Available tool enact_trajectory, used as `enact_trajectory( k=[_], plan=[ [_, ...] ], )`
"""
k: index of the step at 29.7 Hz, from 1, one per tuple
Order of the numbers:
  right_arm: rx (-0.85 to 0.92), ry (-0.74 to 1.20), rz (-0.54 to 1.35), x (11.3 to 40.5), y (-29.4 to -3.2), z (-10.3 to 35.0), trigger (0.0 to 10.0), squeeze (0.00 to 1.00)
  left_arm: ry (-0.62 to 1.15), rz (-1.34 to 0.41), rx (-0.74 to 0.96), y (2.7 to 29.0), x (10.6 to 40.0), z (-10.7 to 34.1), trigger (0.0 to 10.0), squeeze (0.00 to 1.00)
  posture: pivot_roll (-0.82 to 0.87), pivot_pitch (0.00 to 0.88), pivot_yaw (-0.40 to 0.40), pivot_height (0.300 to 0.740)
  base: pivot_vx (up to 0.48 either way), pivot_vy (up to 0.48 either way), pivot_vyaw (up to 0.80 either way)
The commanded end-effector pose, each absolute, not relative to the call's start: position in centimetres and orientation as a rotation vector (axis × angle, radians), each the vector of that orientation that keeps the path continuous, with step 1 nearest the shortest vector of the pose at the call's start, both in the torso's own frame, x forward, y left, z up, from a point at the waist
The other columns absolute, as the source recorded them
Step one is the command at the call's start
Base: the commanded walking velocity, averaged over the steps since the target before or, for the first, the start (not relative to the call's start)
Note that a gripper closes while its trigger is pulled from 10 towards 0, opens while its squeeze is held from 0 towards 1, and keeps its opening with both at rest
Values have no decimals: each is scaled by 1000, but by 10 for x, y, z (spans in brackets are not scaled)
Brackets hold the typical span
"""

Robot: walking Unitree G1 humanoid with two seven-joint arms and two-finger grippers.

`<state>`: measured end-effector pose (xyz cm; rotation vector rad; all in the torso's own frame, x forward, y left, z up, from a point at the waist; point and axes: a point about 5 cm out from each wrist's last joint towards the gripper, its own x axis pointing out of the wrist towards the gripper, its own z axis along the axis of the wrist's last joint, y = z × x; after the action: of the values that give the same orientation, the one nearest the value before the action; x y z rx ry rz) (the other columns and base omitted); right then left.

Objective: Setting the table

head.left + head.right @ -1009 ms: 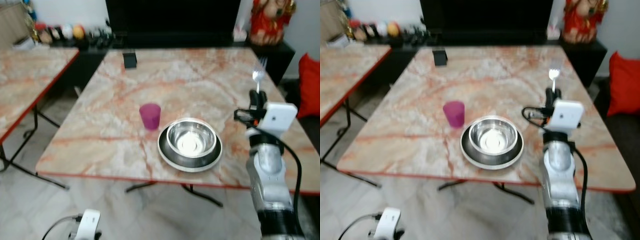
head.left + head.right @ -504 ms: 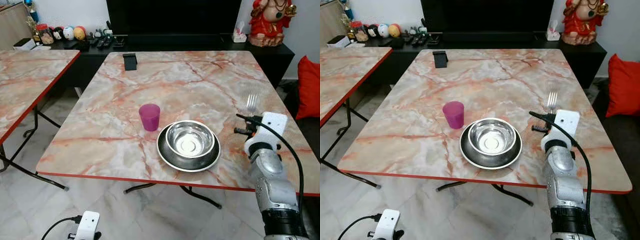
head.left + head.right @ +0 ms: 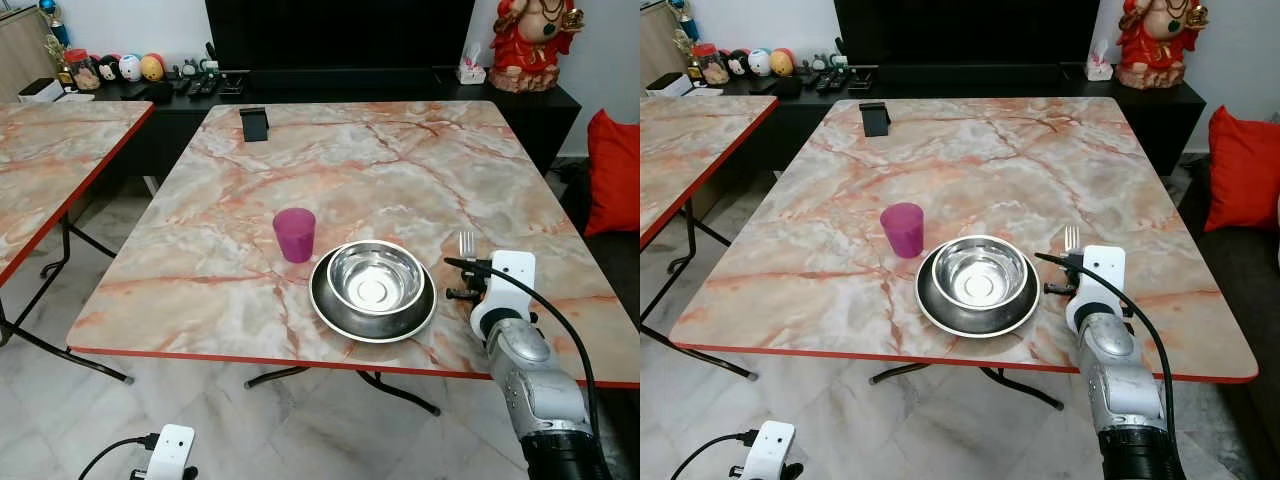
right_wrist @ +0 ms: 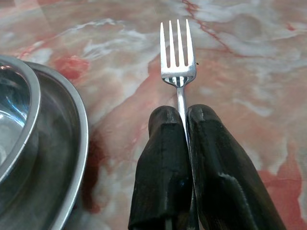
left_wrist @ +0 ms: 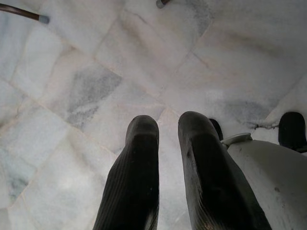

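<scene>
A steel bowl (image 3: 376, 278) sits in a dark round plate (image 3: 330, 310) near the front of the marble table (image 3: 380, 160), with a purple cup (image 3: 295, 234) just to its left. My right gripper (image 4: 182, 115) is shut on a silver fork (image 4: 177, 57), tines pointing away, low over the table right beside the plate's right rim. The fork (image 3: 467, 244) shows above the white wrist camera. My left gripper (image 5: 168, 129) hangs idle over the floor, its fingers slightly apart and holding nothing.
A small black object (image 3: 254, 122) stands at the table's far left. A second marble table (image 3: 50, 170) is to the left. A black cabinet (image 3: 340, 80) with a red figurine (image 3: 528, 40) runs behind, and a red cushion (image 3: 614, 170) lies to the right.
My right arm has come down and in towards the plate, bringing the fork from high over the table's right side to just beside the plate's rim. The camera has shifted slightly.
</scene>
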<state>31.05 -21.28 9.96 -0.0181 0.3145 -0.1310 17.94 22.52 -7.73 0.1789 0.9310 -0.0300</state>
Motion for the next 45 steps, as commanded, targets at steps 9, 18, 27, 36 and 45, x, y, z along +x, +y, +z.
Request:
enact_trajectory(
  k=[9,18,27,36,45],
  plan=[
    [-17,378,-108,310,-207,91,10000,0,974,-26,173,225,169,-83,10000,0,15,0,25,740,0,0,0],
    [2,410,-104,312,-202,89,10000,0,981,-20,171,225,167,-84,10000,0,17,0,23,740,0,0,0],
    [25,411,-87,314,-197,90,10000,0,986,-19,173,226,165,-84,10000,0,19,0,23,740,0,0,0],
    [20,425,-95,313,-198,86,10000,0,987,-16,174,227,165,-84,10000,0,20,0,23,740,0,0,0],
    [30,432,-92,312,-196,81,10000,0,989,-14,177,229,164,-84,10000,0,25,0,23,740,0,0,0]
  ],
)
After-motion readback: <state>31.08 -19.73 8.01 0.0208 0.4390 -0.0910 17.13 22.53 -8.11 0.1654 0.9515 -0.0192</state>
